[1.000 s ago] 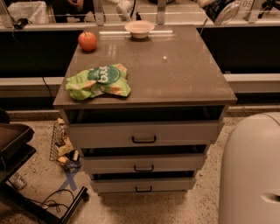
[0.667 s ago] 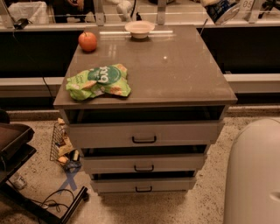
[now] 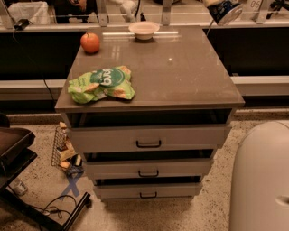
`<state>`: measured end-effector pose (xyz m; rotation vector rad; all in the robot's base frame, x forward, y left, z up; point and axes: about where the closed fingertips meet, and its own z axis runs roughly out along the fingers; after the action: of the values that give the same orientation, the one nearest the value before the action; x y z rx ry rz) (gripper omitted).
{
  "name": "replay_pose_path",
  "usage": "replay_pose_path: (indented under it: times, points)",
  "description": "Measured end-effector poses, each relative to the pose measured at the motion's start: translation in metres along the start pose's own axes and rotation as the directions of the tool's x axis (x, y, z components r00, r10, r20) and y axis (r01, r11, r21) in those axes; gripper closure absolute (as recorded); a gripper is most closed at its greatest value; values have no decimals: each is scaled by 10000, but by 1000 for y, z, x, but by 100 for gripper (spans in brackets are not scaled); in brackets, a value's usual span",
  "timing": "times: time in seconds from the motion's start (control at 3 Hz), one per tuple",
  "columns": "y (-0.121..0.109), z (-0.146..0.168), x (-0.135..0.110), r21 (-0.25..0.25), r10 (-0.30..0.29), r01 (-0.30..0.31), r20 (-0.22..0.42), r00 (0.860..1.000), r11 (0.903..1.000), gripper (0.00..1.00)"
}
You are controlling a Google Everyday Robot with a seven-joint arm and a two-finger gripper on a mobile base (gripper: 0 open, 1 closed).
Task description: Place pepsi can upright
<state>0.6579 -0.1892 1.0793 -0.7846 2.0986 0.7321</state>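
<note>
The pepsi can, blue with a silver end, hangs tilted in the air at the top right edge of the camera view, over the far right corner of the brown cabinet top. My gripper is mostly cut off by the top edge. It holds the can from above.
On the cabinet top lie a green chip bag at front left, a red apple at back left and a white bowl at the back middle. Three drawers stand slightly open below. A white rounded body fills the lower right.
The white rounded body at the lower right has shifted slightly to the right. The can stays at the top right edge.
</note>
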Motion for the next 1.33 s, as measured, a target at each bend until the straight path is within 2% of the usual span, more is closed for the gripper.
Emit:
replay_pose_path:
  times: [0.33, 0.67, 1.0, 1.33]
  points:
    - [-6, 14, 3, -752, -298, 341, 568, 9979, 9966, 100]
    - [-18, 25, 7, -1612, -1036, 1359, 1940, 9755, 9775, 100]
    - [-26, 27, 22, -1935, -1571, 2254, 3147, 9361, 9549, 100]
    - [-25, 2, 48, -1189, -2325, 3168, 4529, 8607, 9410, 100]
